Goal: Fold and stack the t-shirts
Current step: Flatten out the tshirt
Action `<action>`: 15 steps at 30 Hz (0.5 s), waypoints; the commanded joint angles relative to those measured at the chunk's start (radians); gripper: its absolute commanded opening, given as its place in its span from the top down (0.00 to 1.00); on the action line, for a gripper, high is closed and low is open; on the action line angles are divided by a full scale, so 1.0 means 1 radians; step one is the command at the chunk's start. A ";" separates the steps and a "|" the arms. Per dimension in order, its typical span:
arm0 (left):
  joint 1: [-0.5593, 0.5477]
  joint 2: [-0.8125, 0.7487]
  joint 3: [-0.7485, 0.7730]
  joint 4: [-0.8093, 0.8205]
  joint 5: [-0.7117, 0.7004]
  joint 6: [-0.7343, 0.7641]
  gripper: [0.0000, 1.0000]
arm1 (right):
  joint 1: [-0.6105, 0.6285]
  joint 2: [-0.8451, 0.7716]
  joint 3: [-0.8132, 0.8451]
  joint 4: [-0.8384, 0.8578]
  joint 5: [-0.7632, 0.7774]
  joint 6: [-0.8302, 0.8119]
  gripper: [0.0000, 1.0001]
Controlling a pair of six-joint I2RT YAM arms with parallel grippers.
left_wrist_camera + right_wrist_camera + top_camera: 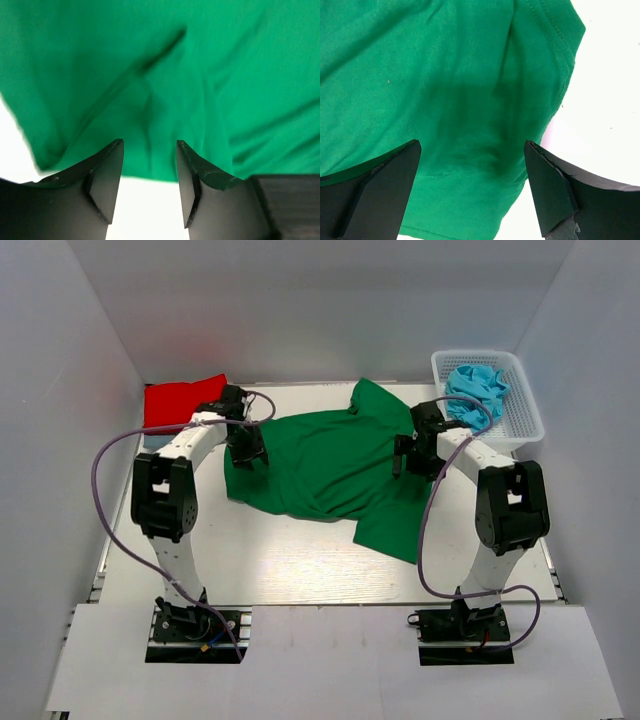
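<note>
White table (300, 570): dark green t-shirt (330, 465) spread out, rumpled, at centre. Mesh basket (527, 410), far right corner, holds bunched turquoise t-shirt (478, 390). Folded red t-shirt (180, 402) lies far left. Left gripper (149, 145) and right gripper (472, 145) hang over green cloth edges, fingers apart, holding nothing

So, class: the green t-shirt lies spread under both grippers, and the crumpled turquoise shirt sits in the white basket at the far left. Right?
Not quite: the white basket with the turquoise shirt is at the far right, as the top view shows.
</note>
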 commanded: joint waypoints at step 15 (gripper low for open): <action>-0.006 0.148 0.123 0.123 -0.008 -0.120 0.44 | -0.011 -0.062 -0.013 -0.011 0.028 -0.001 0.11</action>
